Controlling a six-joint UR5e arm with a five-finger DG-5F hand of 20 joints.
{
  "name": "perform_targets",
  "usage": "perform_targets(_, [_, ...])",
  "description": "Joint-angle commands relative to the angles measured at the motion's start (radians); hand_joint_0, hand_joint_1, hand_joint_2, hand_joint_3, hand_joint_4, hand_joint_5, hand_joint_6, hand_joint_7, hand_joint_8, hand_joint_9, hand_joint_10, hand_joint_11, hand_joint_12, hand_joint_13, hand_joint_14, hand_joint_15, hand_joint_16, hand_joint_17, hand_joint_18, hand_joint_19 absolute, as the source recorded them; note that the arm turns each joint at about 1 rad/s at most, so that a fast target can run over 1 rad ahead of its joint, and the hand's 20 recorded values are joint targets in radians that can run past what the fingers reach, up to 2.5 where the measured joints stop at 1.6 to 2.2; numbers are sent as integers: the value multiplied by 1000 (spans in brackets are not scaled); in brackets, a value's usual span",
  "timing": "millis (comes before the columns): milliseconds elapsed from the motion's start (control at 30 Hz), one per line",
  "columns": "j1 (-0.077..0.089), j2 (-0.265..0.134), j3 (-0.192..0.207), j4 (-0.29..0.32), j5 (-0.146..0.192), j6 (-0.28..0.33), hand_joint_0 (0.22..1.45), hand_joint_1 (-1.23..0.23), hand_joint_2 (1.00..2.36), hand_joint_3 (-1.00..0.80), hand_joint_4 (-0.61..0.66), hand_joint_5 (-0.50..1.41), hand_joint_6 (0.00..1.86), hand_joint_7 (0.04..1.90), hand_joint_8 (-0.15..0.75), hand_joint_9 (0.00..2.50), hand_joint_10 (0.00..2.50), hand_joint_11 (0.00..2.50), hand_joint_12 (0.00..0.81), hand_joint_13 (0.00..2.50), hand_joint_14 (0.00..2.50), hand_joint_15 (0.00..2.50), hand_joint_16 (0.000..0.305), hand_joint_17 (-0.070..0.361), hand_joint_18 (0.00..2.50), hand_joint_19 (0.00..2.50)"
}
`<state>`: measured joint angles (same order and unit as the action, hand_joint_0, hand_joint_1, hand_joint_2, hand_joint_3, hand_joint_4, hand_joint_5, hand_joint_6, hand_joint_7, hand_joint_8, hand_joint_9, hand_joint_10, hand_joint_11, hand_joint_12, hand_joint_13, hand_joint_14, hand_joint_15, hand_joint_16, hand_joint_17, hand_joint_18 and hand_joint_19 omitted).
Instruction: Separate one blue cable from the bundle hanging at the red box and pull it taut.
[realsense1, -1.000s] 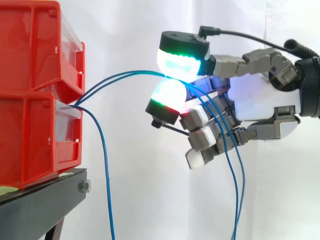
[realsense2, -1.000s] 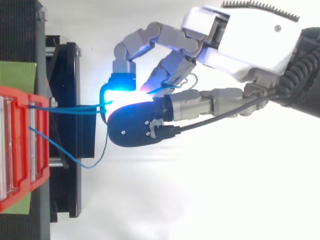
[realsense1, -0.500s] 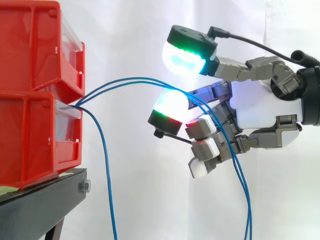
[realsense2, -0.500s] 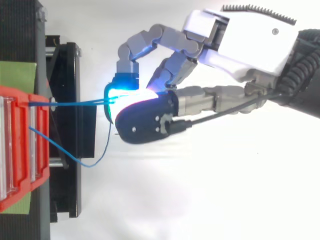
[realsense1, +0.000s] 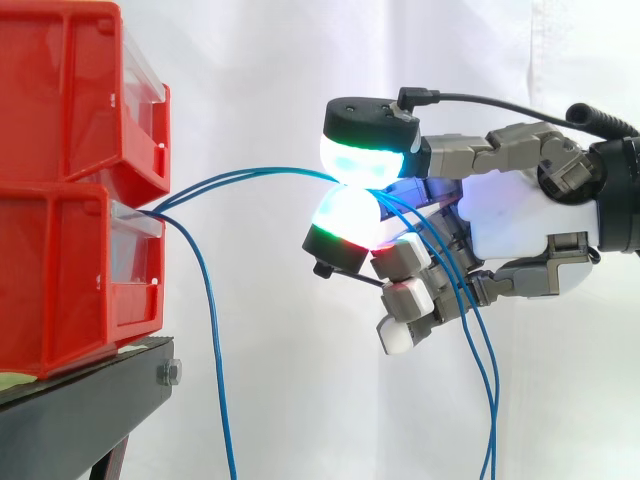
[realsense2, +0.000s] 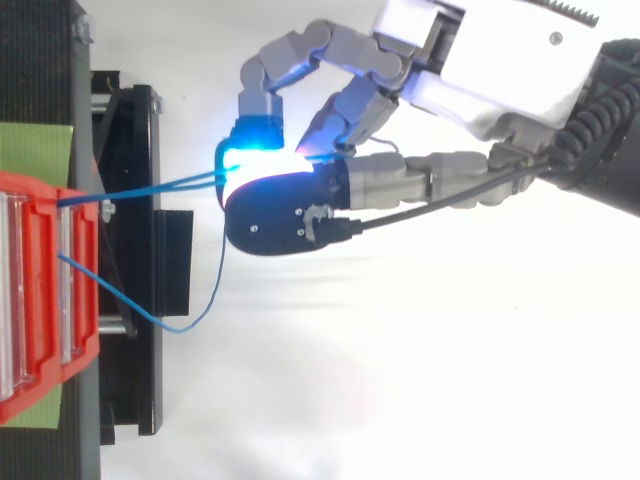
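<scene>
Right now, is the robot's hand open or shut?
Shut. The hand pinches two blue cables between its glowing fingertips.

Looks like a robotics test lab: stacked red storage bins (realsense1: 60, 250) on a black metal stand (realsense1: 80, 415) (bolt head (realsense1: 169, 374) showing at its corner), plain white curtain (realsense1: 260, 90) hung behind everything.
</scene>
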<state>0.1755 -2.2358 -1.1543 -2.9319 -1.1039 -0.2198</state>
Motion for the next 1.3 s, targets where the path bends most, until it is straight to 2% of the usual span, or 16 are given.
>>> perform_targets(0, [-7, -1, -1, 4, 1, -1, 653, -788, 1023, -116, 43, -175, 959, 1157, 353, 1152, 20, 1105, 365, 1110, 27, 884, 48, 109, 848, 650])
perform_targets(100, [-11, -5, 1, 14, 1, -1, 718, -837, 1013, -315, 48, -188, 964, 1086, 332, 1094, 19, 1111, 352, 1066, 28, 874, 47, 107, 814, 625])
perform_targets(133, [-14, -7, 1, 19, -2, -1, 717, -862, 1003, -471, 78, -189, 959, 1070, 326, 1091, 19, 1103, 355, 1064, 27, 878, 47, 107, 814, 617])
perform_targets(267, [-18, -5, -1, 27, -4, -7, 568, -787, 1000, -500, 129, -177, 949, 1019, 343, 1132, 18, 1108, 356, 1075, 26, 881, 48, 108, 817, 635])
perform_targets(333, [-18, -5, -1, 27, -4, -13, 491, -708, 1000, -500, 142, -165, 939, 982, 369, 1187, 17, 1083, 385, 1113, 26, 868, 53, 118, 865, 637])
perform_targets(400, [-18, -5, 1, 28, -4, -20, 470, -644, 1000, -500, 143, -156, 924, 995, 378, 1227, 16, 1057, 392, 1129, 24, 850, 54, 122, 890, 634])
perform_targets(433, [-18, -5, 1, 27, -4, -23, 471, -527, 1000, -500, 140, -150, 914, 1004, 382, 1253, 18, 1028, 394, 1143, 25, 847, 54, 123, 894, 631])
perform_targets(500, [-18, -5, 1, 28, -4, -26, 495, -413, 1000, -500, 127, -148, 906, 1031, 371, 1262, 18, 1019, 391, 1150, 24, 855, 53, 119, 883, 654])
perform_targets(533, [-18, -5, 1, 28, -2, -29, 548, -337, 1000, -500, 112, -148, 900, 1056, 353, 1255, 19, 1017, 367, 1131, 26, 873, 49, 111, 857, 683])
perform_targets(600, [-18, -5, 1, 31, -2, -38, 606, -373, 1000, -500, 95, -146, 898, 1069, 353, 1263, 21, 1015, 360, 1132, 27, 878, 48, 107, 842, 695])
perform_targets(667, [-18, -5, 1, 37, -2, -41, 607, -424, 1009, -404, 95, -144, 896, 1072, 361, 1262, 21, 1024, 367, 1134, 25, 872, 48, 108, 843, 696])
perform_targets(767, [-18, -5, -1, 40, -2, -43, 587, -543, 1018, -237, 124, -145, 890, 1205, 366, 1239, 21, 1042, 369, 1129, 27, 883, 49, 110, 846, 697])
perform_targets(833, [-14, -5, 1, 40, -1, -43, 593, -638, 1017, -194, 133, -152, 920, 1134, 373, 1216, 21, 1055, 386, 1140, 25, 871, 52, 117, 872, 678])
perform_targets(900, [-13, -5, -1, 40, 1, -44, 595, -675, 1017, -172, 135, -160, 932, 1097, 374, 1201, 18, 1068, 386, 1134, 24, 876, 52, 118, 875, 677])
perform_targets(1100, [-11, -5, -1, 42, 3, -41, 596, -621, 1015, -308, 150, -181, 937, 1044, 357, 1180, 20, 1120, 366, 1173, 27, 940, 50, 111, 859, 686])
perform_targets(1267, [-4, -5, 1, 42, 6, -12, 598, -564, 1010, -391, 155, -187, 939, 1015, 355, 1186, 17, 1189, 317, 1342, 24, 1236, 51, 114, 905, 698])
